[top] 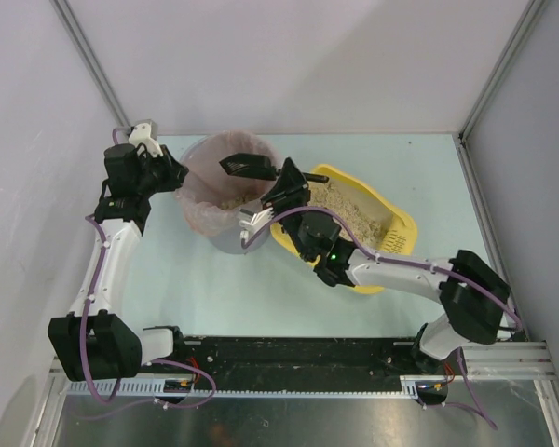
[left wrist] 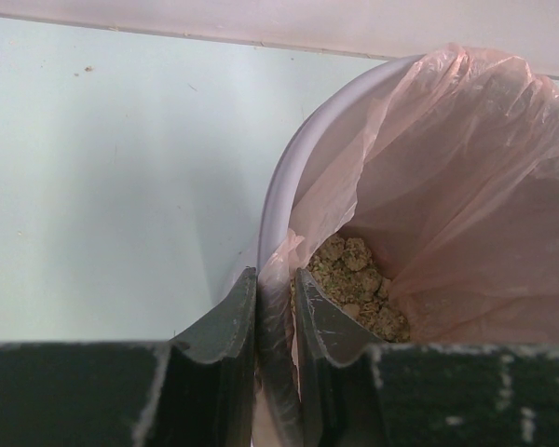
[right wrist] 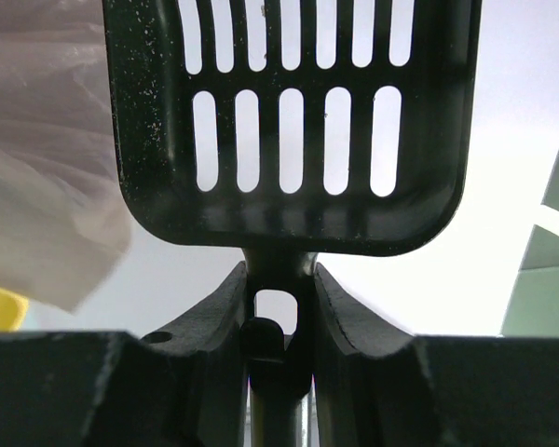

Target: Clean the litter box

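The yellow litter box (top: 402, 222) with beige sandy litter lies right of centre, partly under my right arm. My right gripper (top: 281, 183) is shut on the handle of the black slotted scoop (top: 243, 166), whose head hangs over the open grey bin (top: 216, 233). In the right wrist view the scoop (right wrist: 289, 121) looks empty and the right gripper (right wrist: 279, 279) clamps its handle. My left gripper (top: 175, 173) is shut on the bin's rim with its pink bag liner (left wrist: 447, 186). The left gripper (left wrist: 275, 279) pinches the liner edge in the left wrist view. Clumps (left wrist: 359, 279) lie in the bag.
The grey bin (left wrist: 289, 177) stands left of the litter box, touching or nearly touching it. White walls close the back and both sides of the pale green table (top: 177, 279). A corner of the yellow tray (right wrist: 0, 307) shows in the right wrist view.
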Motion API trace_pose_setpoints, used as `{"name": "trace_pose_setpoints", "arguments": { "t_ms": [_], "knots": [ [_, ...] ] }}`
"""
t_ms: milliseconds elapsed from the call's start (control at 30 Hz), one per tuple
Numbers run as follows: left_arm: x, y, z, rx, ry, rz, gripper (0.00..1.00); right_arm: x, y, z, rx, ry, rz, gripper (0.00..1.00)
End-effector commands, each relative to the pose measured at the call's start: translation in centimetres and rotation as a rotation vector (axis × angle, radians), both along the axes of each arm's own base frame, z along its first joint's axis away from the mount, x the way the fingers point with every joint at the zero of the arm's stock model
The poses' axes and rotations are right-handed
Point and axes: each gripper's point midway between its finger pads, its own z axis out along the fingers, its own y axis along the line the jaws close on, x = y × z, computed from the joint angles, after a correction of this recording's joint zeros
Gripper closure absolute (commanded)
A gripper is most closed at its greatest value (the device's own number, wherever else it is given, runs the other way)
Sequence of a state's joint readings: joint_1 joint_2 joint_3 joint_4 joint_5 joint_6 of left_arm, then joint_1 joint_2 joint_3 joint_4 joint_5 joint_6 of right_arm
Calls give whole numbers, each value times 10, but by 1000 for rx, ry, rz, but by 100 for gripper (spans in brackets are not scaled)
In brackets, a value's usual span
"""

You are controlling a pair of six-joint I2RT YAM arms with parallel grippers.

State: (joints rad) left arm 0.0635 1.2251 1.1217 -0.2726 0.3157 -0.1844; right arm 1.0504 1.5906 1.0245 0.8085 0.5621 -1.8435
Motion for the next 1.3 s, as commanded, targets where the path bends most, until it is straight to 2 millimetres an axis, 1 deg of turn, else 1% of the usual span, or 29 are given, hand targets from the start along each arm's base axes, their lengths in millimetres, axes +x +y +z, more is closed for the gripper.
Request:
{"name": "trace_pose_setpoints", "arguments": {
  "t_ms": [0,33,67,200,233,267,333,367,400,433,467,533,567,633,667,733,767,800,833,867,933,967,1000,1033,1100,1133,1167,1233,1267],
  "knots": [
    [-9,-25,26,-6,-58,-122,81,-12,-30,39,237,101,-3,100],
    [-9,-26,27,-3,-61,-124,80,-12,-33,38,255,125,-5,100],
    [-8,-26,27,-1,-60,-123,78,-15,-39,45,286,137,-7,100],
    [-7,-23,32,13,-70,-112,51,-17,-59,30,339,268,-58,100],
    [-7,-22,36,19,-81,-107,44,-19,-62,27,399,309,-54,100],
    [-6,-20,37,24,-84,-97,34,-22,-72,21,399,352,-78,100],
    [-7,-19,43,34,-101,-92,27,-25,-84,18,493,412,-106,100],
    [-7,-17,46,39,-107,-82,21,-27,-95,7,478,451,-155,100],
    [-7,-15,47,44,-111,-77,18,-32,-107,14,520,469,-165,100],
    [-7,-14,48,47,-114,-72,16,-35,-114,10,546,510,-179,100],
    [-8,-13,51,54,-124,-65,12,-42,-122,-4,586,585,-207,100],
    [-8,-8,56,68,-137,-37,9,-51,-138,1,685,645,-208,100],
    [-8,-6,59,74,-145,-26,8,-59,-143,-15,723,727,-234,100],
    [-8,4,69,103,-172,28,7,-59,-158,-14,798,778,-282,98],
    [-9,8,73,118,-182,49,7,-66,-165,-31,773,868,-325,98],
    [-13,15,85,173,-219,90,7,-63,-178,-41,873,950,-420,98],
    [-13,20,90,190,-231,115,7,-71,-185,-57,847,1031,-475,98],
    [-15,8,98,201,-253,91,7,-74,-187,-63,885,1075,-509,98],
    [-15,8,101,223,-261,99,6,-73,-194,-69,890,1102,-559,98],
    [-15,4,104,230,-269,94,6,-80,-198,-72,870,1142,-593,99],
    [-12,-11,111,228,-281,57,4,-85,-206,-80,866,1183,-673,99],
    [-11,-16,112,225,-283,42,4,-85,-207,-75,883,1189,-677,99],
    [-10,-26,120,215,-299,16,4,-87,-207,-77,887,1209,-693,99],
    [-7,-35,119,207,-294,-14,4,-93,-212,-82,873,1251,-725,99],
    [-6,-49,126,181,-304,-62,4,-94,-215,-90,856,1289,-777,99],
    [-6,-58,125,162,-302,-100,4,-101,-217,-98,830,1334,-811,99],
    [-6,-64,124,147,-298,-124,4,-101,-221,-105,832,1352,-846,100],
    [-10,-76,120,108,-283,-171,4,-104,-216,-113,841,1423,-830,100],
    [-15,-88,120,95,-285,-222,4,-102,-219,-115,853,1434,-845,100]
  ]
}}
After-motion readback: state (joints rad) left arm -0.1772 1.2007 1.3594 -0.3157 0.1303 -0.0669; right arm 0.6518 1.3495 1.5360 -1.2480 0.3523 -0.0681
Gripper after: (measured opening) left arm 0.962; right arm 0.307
